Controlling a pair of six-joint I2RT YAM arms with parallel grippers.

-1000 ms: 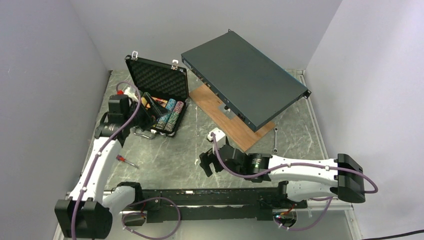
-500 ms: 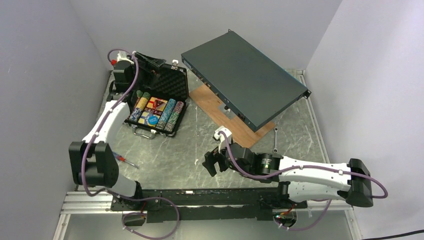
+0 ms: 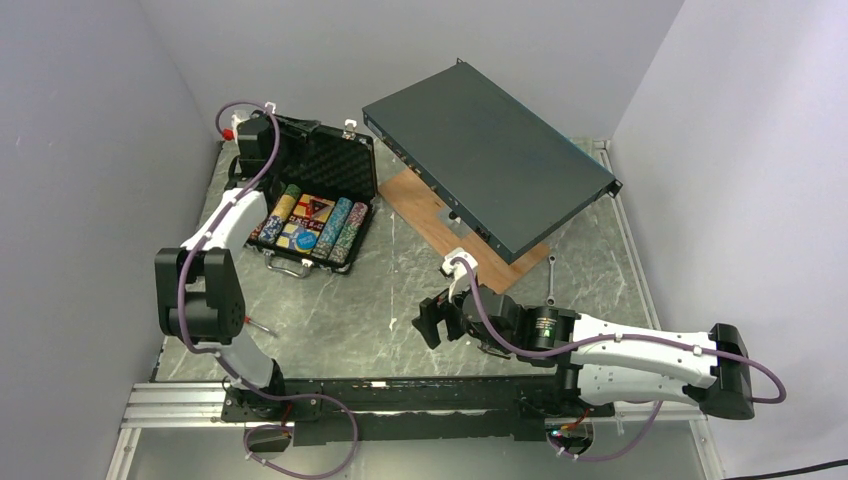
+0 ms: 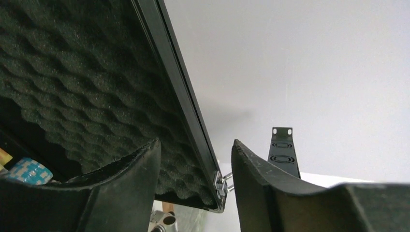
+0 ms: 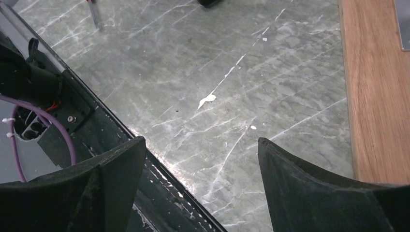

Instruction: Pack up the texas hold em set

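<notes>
The small black briefcase (image 3: pixel 312 215) lies open at the back left, its foam-lined lid (image 3: pixel 328 160) standing upright. Rows of multicoloured chips (image 3: pixel 342 228), a blue disc (image 3: pixel 305 240) and a red triangle (image 3: pixel 320 207) sit in its tray. My left gripper (image 3: pixel 274 136) is at the lid's top left corner. In the left wrist view it (image 4: pixel 196 145) is open and straddles the lid's rim (image 4: pixel 186 104), with foam (image 4: pixel 72 92) to the left and a silver latch (image 4: pixel 221 182) below. My right gripper (image 3: pixel 432 326) hangs open and empty over the marble near the front rail, as the right wrist view (image 5: pixel 200 141) also shows.
A large flat dark-grey metal box (image 3: pixel 488 155) rests tilted on a wooden board (image 3: pixel 450 238) at the back right. A small wrench (image 3: pixel 551 280) lies right of the board. A red-handled screwdriver (image 3: pixel 252 323) lies near the left arm. The black front rail (image 5: pixel 121 145) is in front of the marble.
My left arm has swung from the case's front up and back to the lid's top left corner, uncovering the chips. My right arm has shifted a little to the right.
</notes>
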